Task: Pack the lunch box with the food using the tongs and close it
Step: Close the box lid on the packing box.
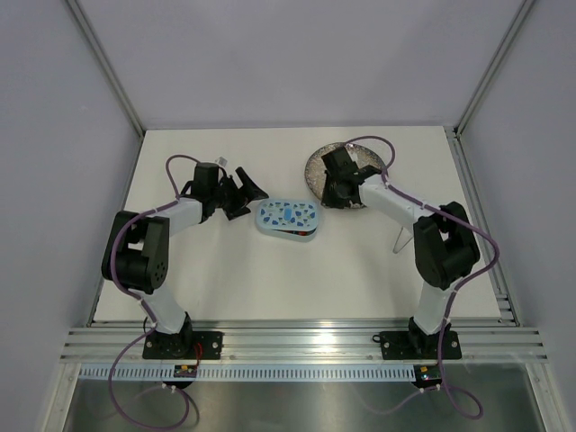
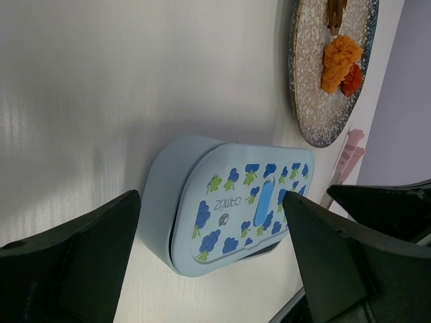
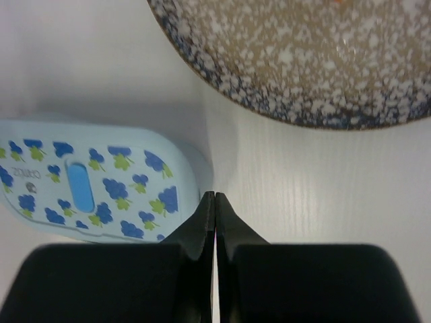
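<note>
From above, the lunch box (image 1: 288,219) lies mid-table, its flowered lid (image 1: 286,214) skewed on the tub, between the left gripper (image 1: 246,196) and the right gripper (image 1: 340,193), which hangs over the plate (image 1: 314,171). The slim tongs (image 1: 400,239) lie beside the right arm and appear in only the left wrist view. Only the left wrist view shows the food (image 2: 339,60) — orange, red and brown pieces on the plate — and the left jaws spread wide and empty. The right wrist view shows its jaws clenched on nothing, between box and plate.
</note>
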`<state>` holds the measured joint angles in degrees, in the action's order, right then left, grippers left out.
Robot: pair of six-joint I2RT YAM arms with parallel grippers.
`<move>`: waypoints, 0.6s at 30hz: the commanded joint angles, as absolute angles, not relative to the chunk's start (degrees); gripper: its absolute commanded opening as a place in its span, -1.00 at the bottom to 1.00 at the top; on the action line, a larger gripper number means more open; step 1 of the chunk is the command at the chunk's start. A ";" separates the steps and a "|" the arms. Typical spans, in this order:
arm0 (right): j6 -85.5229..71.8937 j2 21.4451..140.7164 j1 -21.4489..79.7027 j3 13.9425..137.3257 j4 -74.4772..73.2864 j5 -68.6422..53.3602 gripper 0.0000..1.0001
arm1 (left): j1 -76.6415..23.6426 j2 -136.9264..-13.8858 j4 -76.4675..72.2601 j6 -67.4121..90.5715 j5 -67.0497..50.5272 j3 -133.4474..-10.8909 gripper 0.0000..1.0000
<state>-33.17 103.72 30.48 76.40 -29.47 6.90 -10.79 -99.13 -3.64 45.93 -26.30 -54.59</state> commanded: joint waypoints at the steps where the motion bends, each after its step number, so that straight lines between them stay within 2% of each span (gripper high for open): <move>1: -30.24 108.96 29.27 84.88 -31.90 8.96 -1.00 | -10.63 -96.42 -3.87 44.91 -25.84 -54.67 0.81; 9: -28.83 118.47 29.36 95.97 -35.07 4.75 -1.00 | -10.55 -95.27 -1.76 43.86 -25.22 -54.67 0.81; 18: -27.68 117.34 31.38 94.14 -34.19 2.37 -1.00 | -10.55 -95.80 -2.63 44.12 -25.40 -54.23 0.81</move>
<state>-28.91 119.96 29.93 94.17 -34.57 3.73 -10.79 -97.17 -0.97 44.82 -25.67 -54.59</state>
